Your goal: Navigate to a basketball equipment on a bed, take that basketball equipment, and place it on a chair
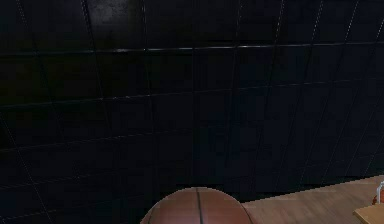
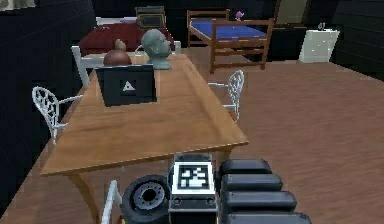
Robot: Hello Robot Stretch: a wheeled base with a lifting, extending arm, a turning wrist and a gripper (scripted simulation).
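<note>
Forward view, bottom edge: basketball (image 1: 195,207), orange-brown, seamed, just beside a wooden surface (image 1: 310,208), its support unseen; judged light, air-firm, bouncy, quick to roll, best taken across its widest girth; whether the jaws grip anything cannot be told.

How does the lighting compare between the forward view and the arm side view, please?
Forward view: very dim, a near-black tiled wall, while the orange-brown basketball and a light wooden tabletop corner catch light at the bottom edge. Arm side view: evenly lit, with the long wooden table, black laptop and white wire chair plain to see.
</note>
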